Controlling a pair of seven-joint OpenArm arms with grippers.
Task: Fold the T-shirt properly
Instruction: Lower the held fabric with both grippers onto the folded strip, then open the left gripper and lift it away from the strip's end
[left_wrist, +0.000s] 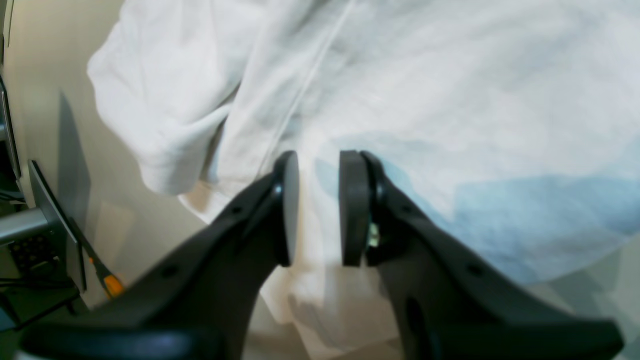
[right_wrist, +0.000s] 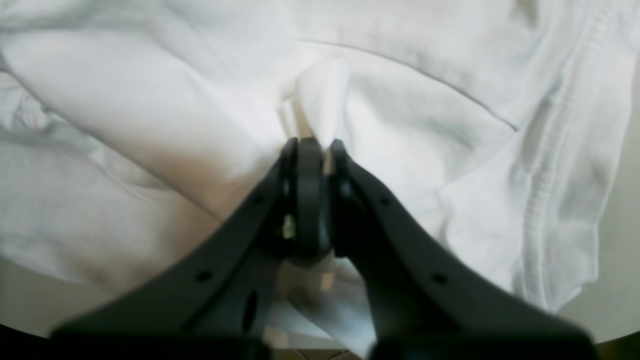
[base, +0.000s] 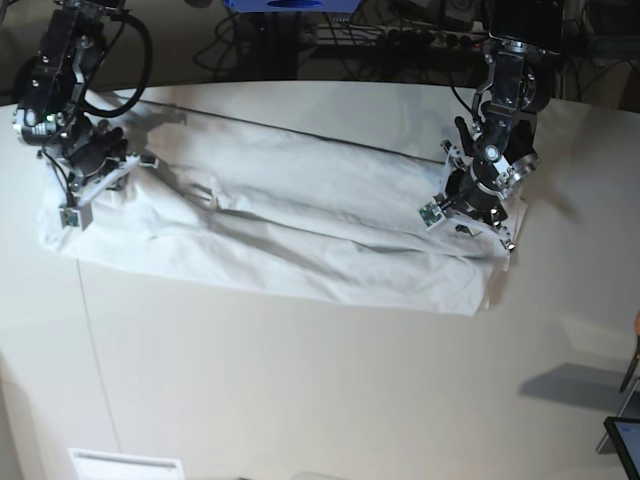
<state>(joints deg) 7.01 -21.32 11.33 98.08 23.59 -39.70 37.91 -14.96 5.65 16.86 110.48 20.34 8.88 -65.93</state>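
Note:
The white T-shirt (base: 300, 220) lies as a long wrinkled band across the far half of the table. My right gripper (right_wrist: 320, 145) is at the band's left end in the base view (base: 95, 180). Its jaws stand almost together, pinching a raised ridge of the T-shirt (right_wrist: 150, 100). My left gripper (left_wrist: 319, 160) is at the band's right end in the base view (base: 478, 222). It hangs well above the T-shirt (left_wrist: 450, 100) with a clear gap between its pads (left_wrist: 352, 205); nothing is pinched in that gap. A sleeve (left_wrist: 155, 110) lies on its near side in the base view.
The off-white table (base: 300, 380) stretches toward the near edge, with a small white paper label (base: 125, 465) at the front. Cables and a power strip (base: 400, 40) run behind the table. An orange-handled tool (left_wrist: 112, 285) and dark equipment (base: 625, 440) sit beyond the right edge.

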